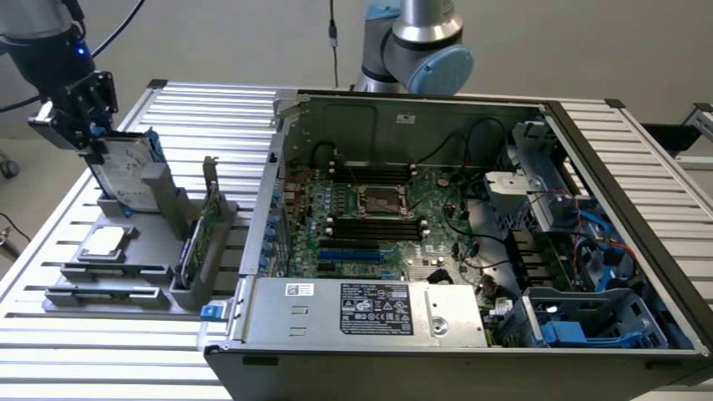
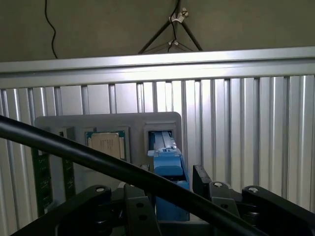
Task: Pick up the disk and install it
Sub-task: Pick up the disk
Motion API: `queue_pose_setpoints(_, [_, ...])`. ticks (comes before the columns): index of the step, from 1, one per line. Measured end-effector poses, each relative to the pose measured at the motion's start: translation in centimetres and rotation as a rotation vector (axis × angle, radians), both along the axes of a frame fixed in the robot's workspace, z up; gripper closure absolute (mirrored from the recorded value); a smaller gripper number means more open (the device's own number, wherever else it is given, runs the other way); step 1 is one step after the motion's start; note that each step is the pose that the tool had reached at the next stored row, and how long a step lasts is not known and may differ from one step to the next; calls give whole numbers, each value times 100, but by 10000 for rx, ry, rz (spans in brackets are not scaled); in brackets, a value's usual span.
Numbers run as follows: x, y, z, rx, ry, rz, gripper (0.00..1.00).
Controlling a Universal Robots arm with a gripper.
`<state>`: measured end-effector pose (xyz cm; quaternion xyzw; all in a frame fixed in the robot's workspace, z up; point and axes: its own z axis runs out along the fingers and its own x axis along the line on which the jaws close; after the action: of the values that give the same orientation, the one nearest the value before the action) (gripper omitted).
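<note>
Green card (image 1: 192,244) stands near the disk (image 1: 125,171), seemingly leaving the gripper (image 1: 95,140) room between.

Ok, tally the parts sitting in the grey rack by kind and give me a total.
Disk: 1
Green circuit card: 1
Silver chip: 1
Green memory stick: 2
Total: 5

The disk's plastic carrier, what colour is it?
Bright blue; the carrier around the disk shows best in the wrist view.
</note>
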<state>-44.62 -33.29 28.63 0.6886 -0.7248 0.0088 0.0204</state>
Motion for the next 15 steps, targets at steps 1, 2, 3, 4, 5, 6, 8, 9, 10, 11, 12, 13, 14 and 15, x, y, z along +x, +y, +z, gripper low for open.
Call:
queue_pose_setpoints(1, [0, 2, -1, 0, 0, 0, 52])
queue_pose_setpoints(2, [0, 3, -2, -1, 1, 0, 52])
queue_pose_setpoints(3, [0, 4, -3, -1, 2, 0, 52])
queue_pose_setpoints(4, [0, 5, -5, -1, 2, -1, 52])
queue_pose_setpoints(5, [0, 6, -5, -1, 3, 0, 52])
queue_pose_setpoints(6, [0, 6, -6, -1, 2, 0, 52])
queue_pose_setpoints(8, [0, 6, -7, -1, 2, -1, 52])
queue_pose_setpoints(9, [0, 6, -8, -1, 2, 0, 52])
queue_pose_setpoints(10, [0, 6, -8, -1, 2, 0, 54])
queue_pose_setpoints(11, [0, 6, -8, -2, 1, 0, 54])
queue_pose_setpoints(12, [0, 6, -8, -3, 2, 0, 60])
queue_pose_setpoints(13, [0, 6, -8, 0, 1, 0, 60])
queue_pose_setpoints(14, [0, 7, -8, 0, 1, -1, 67])
queue_pose_setpoints(15, [0, 6, -8, 0, 1, 0, 67])
